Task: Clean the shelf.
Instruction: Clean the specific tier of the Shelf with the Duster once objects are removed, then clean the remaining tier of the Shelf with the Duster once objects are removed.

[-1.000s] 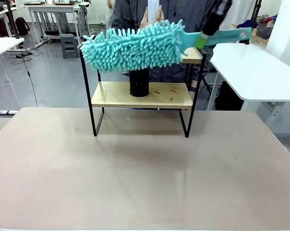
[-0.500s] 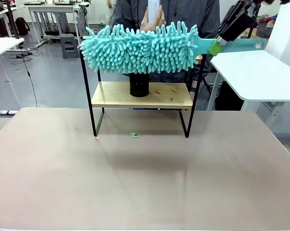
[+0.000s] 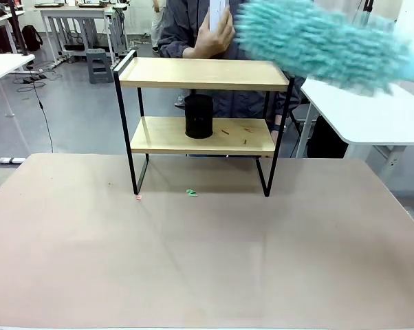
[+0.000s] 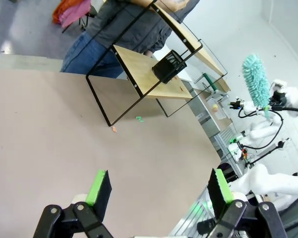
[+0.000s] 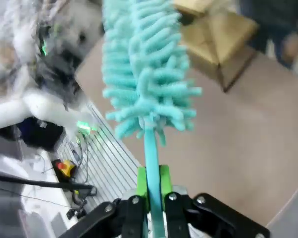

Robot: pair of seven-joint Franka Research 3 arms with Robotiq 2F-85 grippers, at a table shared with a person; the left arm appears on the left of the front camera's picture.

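The shelf (image 3: pixel 203 73) stands at the table's far middle, its top board bare. On its lower board sit a black mesh cup (image 3: pixel 199 116) and a few small crumbs (image 3: pixel 225 130). A teal fluffy duster (image 3: pixel 324 45), blurred, hangs in the air up and right of the shelf, clear of it. My right gripper (image 5: pixel 152 191) is shut on the duster's handle, the head (image 5: pixel 144 64) pointing away from it. My left gripper (image 4: pixel 159 187) stands open over the near table with nothing in it, looking toward the shelf (image 4: pixel 149 74) and the distant duster (image 4: pixel 255 79).
A person stands behind the shelf, one hand (image 3: pixel 217 31) raised above the top board holding something white. A green scrap (image 3: pixel 191 192) and a pink scrap (image 3: pixel 138 197) lie on the tan table (image 3: pixel 207 261) before the shelf's legs. A white table (image 3: pixel 372 103) stands at right.
The duster has swung off the shelf's top board, up and to the right. Two small scraps landed on the table in front of the shelf. The left gripper stays open.
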